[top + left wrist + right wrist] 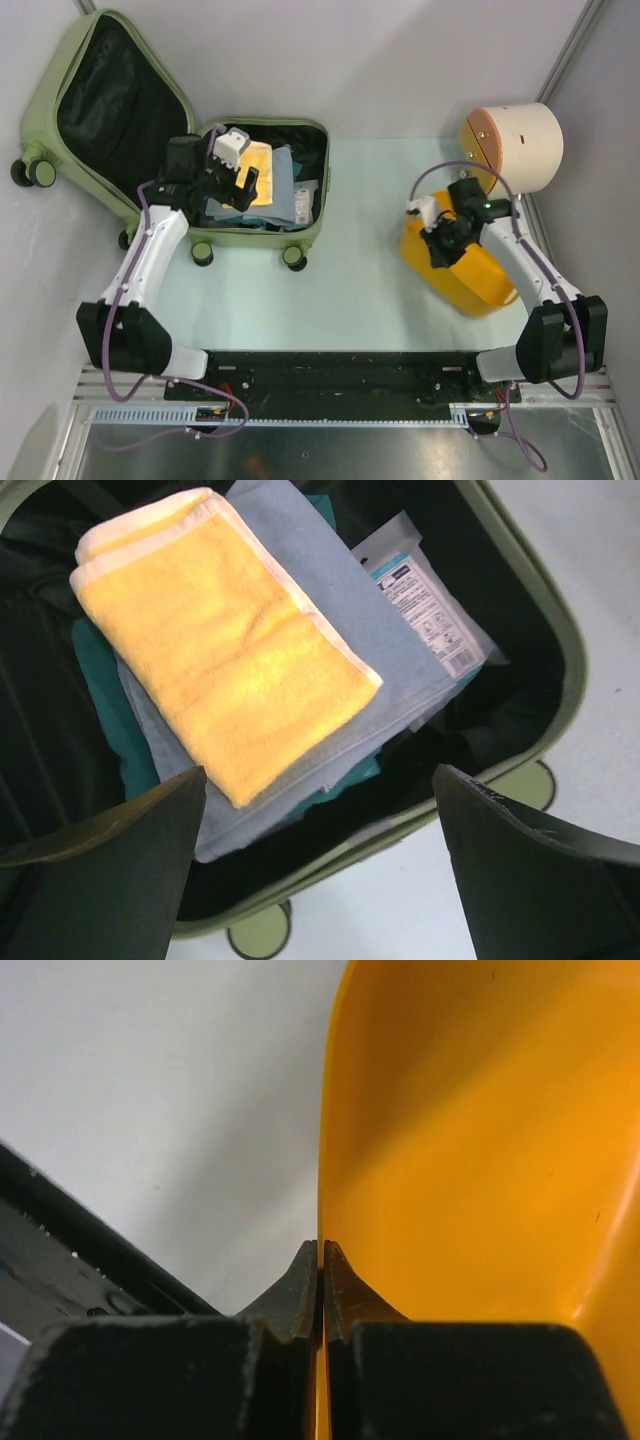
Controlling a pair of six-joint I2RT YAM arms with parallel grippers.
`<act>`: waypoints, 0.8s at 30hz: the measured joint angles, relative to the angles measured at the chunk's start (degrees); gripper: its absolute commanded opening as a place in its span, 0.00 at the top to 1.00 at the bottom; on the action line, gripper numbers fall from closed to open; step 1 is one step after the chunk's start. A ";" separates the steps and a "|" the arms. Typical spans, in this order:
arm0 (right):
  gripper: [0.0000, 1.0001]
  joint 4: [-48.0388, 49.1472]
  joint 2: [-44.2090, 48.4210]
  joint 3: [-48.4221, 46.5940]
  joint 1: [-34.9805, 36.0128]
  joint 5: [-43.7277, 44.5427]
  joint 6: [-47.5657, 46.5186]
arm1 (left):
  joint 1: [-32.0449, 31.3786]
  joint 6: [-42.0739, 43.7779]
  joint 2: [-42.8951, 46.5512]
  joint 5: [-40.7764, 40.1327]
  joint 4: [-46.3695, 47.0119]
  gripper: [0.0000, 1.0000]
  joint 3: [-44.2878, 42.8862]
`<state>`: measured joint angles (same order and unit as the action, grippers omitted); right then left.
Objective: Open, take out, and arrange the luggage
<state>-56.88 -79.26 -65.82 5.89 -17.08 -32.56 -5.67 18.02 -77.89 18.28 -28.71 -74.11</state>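
At the far left of the pale surface, the luggage lies already open, its lid tipped back against the wall and the packed half flat on its back. Its shell looks stiff, smooth and bulky, better pushed by the rim than lifted. The contents look light and soft.

Well apart on the right, a yellow basket leans beside a cream drum. The right hand is pinched tight on the basket's thin wall.

In the packed half a folded yellow towel tops a blue-grey cloth and a teal cloth, with a slick sealed packet alongside. The left hand hovers well above the towel's near edge, spread wide and holding nothing. That folded edge looks the best place to take hold, since the limp towel would probably sag.
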 measured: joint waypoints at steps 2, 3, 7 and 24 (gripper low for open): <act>1.00 0.42 -0.11 0.11 6.32 -0.52 -2.19 | 0.00 3.78 -3.21 -0.04 -2.34 0.02 -3.15; 1.00 0.57 -0.46 0.17 8.37 -0.61 -3.39 | 0.00 5.90 -4.79 -0.07 -3.48 0.04 -4.72; 1.00 1.51 -3.08 0.24 12.59 0.55 -8.55 | 0.00 15.67 -9.81 -0.57 -7.04 0.13 -8.74; 0.98 7.65 -10.38 -3.78 23.37 2.73 -14.49 | -0.11 42.07 -25.03 -3.06 -12.81 0.35 -16.37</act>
<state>-49.23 -89.65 -69.60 29.26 -14.35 -47.05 -5.78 60.10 -102.91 15.22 -41.52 -90.48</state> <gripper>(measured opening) 0.017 0.656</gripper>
